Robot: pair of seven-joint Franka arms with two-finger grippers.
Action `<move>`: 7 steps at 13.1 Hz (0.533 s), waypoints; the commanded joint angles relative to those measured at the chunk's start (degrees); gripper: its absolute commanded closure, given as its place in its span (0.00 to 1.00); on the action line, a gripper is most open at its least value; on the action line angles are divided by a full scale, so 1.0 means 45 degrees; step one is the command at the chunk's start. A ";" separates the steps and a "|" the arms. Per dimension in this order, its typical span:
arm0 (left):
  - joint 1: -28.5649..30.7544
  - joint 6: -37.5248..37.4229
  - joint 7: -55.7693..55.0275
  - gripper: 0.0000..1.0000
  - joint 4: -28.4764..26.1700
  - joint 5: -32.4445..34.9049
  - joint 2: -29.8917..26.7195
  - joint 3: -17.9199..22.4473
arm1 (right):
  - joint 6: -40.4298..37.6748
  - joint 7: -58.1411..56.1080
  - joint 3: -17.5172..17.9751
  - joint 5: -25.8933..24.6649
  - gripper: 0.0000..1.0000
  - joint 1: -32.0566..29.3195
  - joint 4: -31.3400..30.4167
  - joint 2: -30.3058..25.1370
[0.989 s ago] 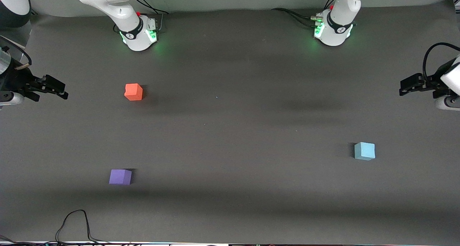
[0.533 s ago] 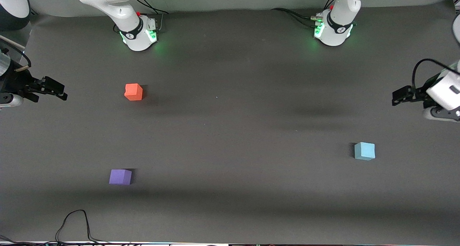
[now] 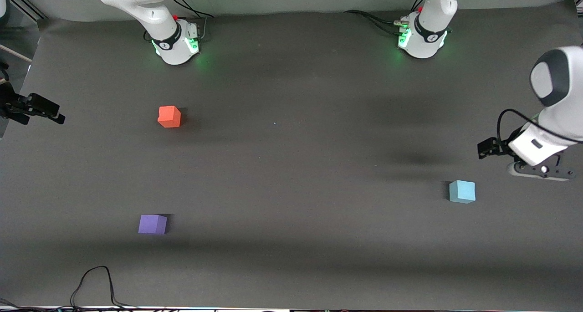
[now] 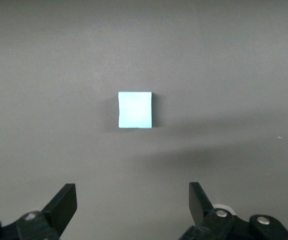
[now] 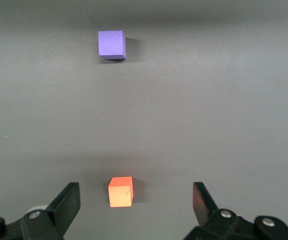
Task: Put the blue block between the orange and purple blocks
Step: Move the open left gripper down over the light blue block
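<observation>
Left tool [image 3: 486, 149] | moved toward blue block [image 3: 462, 191] (spread wide, empty) | right tool [image 3: 43, 108] spread, retreating

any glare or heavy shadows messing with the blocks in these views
Front view: no glare; soft shadow bands cross the mat, and the blue block, orange block and purple block cast short shadows. Left wrist view: the blue block looks pale, slightly washed out. Right wrist view: even light, colours clear.
</observation>
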 commanded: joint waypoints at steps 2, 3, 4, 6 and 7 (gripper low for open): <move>0.0002 0.1605 0.0345 0.00 -0.0254 0.0126 0.1252 0.0023 | -0.0214 -0.0220 -0.0029 0.0133 0.00 0.0036 0.0222 0.0095; 0.0002 0.2113 0.0345 0.00 -0.0254 0.0126 0.1682 0.0023 | -0.0214 -0.0220 0.0010 0.0133 0.00 0.0036 0.0261 0.0095; 0.0002 0.2679 0.0365 0.00 -0.0235 0.0126 0.2169 0.0004 | -0.0214 -0.0220 0.0068 0.0114 0.00 0.0152 0.0242 0.0095; 0.0001 0.3831 0.0365 0.00 -0.0235 0.0126 0.3049 0.0004 | -0.0253 -0.0220 0.0049 0.0133 0.00 0.0134 0.0222 0.0075; -0.0037 0.4127 0.0365 0.00 -0.0215 0.0126 0.3343 0.0004 | -0.0253 -0.0220 0.0049 0.0133 0.00 0.0134 0.0222 0.0075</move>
